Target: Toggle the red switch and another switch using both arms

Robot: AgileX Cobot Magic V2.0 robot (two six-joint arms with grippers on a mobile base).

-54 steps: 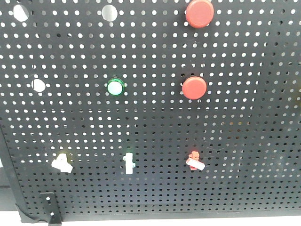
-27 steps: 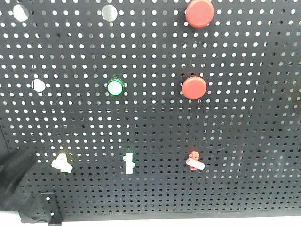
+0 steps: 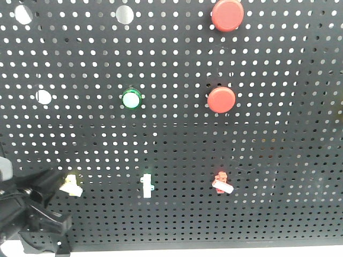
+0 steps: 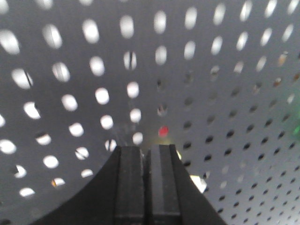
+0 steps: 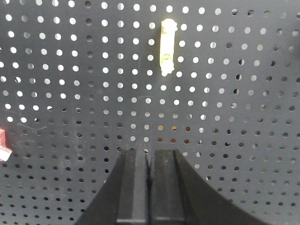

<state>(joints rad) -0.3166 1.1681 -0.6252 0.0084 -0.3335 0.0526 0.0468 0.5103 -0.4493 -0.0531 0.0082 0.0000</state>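
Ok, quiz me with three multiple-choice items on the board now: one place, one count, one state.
1. Where in the bottom row is the yellow switch? A left end B middle C right end
2. How many big red buttons? A one B two C three
3. The right gripper is: A wide open B shut C clamped on a lever
Answers: 1 A, it sits leftmost of three toggles; 2 B, one above the other; 3 B, fingers together with nothing between.

Left gripper and right gripper both with jaws pressed together; left arm low, angled upward
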